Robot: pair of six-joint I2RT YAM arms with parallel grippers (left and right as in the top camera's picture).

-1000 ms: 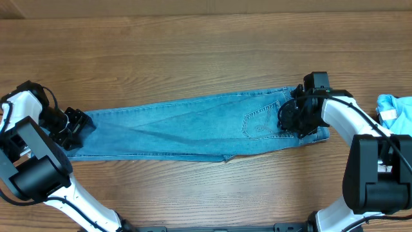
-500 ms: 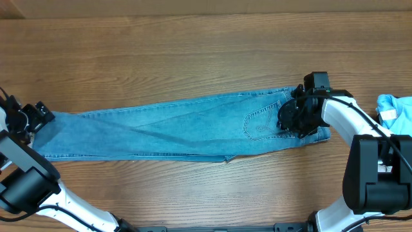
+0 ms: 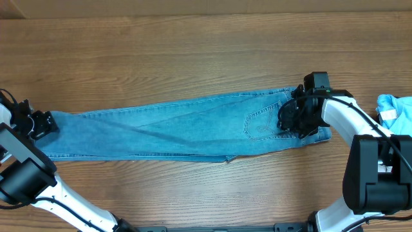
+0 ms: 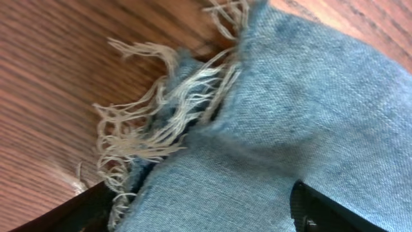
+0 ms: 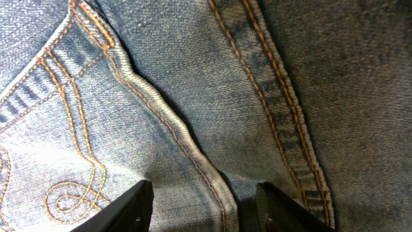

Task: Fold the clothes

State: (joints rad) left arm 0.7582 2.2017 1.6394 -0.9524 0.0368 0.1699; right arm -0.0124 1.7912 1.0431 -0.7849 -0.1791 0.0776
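Shows the left gripper (image 3: 48, 122) further left than a second ago, the jeans (image 3: 187, 125) drawn out longer across the table (image 3: 193, 51). Has its fingers (image 4: 328, 209) spread wide astride the frayed hem, released. Places the right gripper (image 3: 290, 119) at the waistband end, fingers (image 5: 132, 206) apart on denim beside the back pocket; cannot tell whether pinching.

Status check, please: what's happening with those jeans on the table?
Left gripper open over frayed leg hem. Right gripper open beside back pocket. Jeans flat, full length, folded lengthwise. Light blue cloth at right edge, apart.
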